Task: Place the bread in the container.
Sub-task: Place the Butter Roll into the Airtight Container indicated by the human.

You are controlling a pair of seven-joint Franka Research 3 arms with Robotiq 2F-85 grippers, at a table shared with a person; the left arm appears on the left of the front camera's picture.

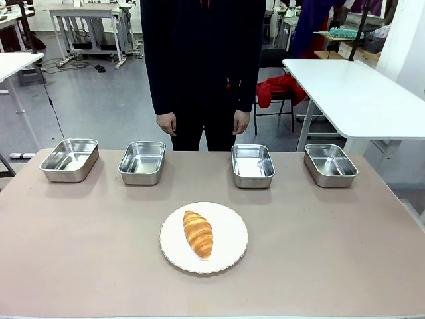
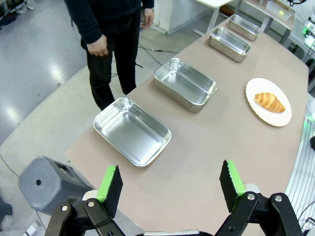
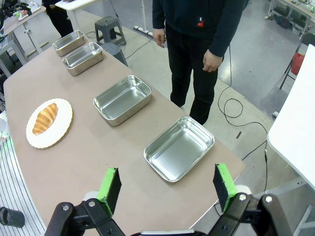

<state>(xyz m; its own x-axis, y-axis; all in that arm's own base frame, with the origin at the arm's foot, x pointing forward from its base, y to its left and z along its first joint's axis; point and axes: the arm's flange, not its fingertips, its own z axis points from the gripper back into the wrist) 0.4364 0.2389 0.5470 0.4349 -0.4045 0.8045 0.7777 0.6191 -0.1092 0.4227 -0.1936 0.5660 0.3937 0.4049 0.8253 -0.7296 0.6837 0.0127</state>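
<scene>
The left tool [image 2: 171, 189] hangs over the near edge of the surface [image 2: 206, 147], its green-padded fingers spread wide with nothing between them. The right tool [image 3: 166, 189] is just as wide and holds nothing. The croissant [image 2: 269, 102] lies on a scalloped white plate [image 2: 266, 86], well ahead of the left tool and off to the right in its view. Four steel pans [image 1: 142, 162] stand in a row. The nearest pan [image 2: 132, 131] sits just ahead of the left tool's fingers. A person [image 1: 202, 60] stands beyond the row.
</scene>
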